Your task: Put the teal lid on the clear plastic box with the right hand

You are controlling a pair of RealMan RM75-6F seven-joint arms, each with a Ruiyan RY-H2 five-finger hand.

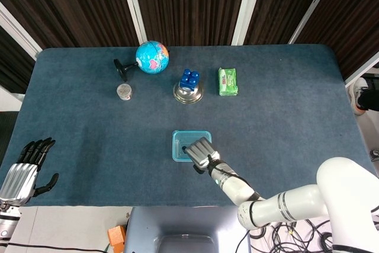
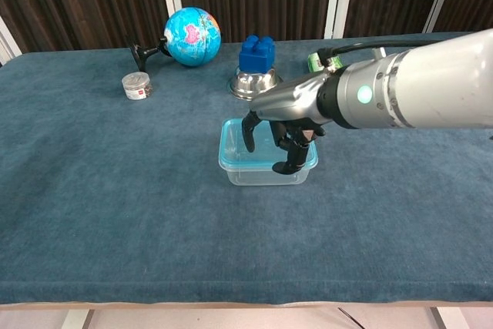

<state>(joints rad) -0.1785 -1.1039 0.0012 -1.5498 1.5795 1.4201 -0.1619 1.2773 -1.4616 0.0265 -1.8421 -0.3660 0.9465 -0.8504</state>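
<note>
right hand fingers curled, empty, over teal lid | lid on clear plastic box | press evenly beneath fingers

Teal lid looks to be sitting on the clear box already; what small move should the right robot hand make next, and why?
Probably lower a little further onto the lid. The teal lid already sits on the clear plastic box, and the right robot hand hangs over its near-right edge with fingers curled, apparently holding nothing.
</note>
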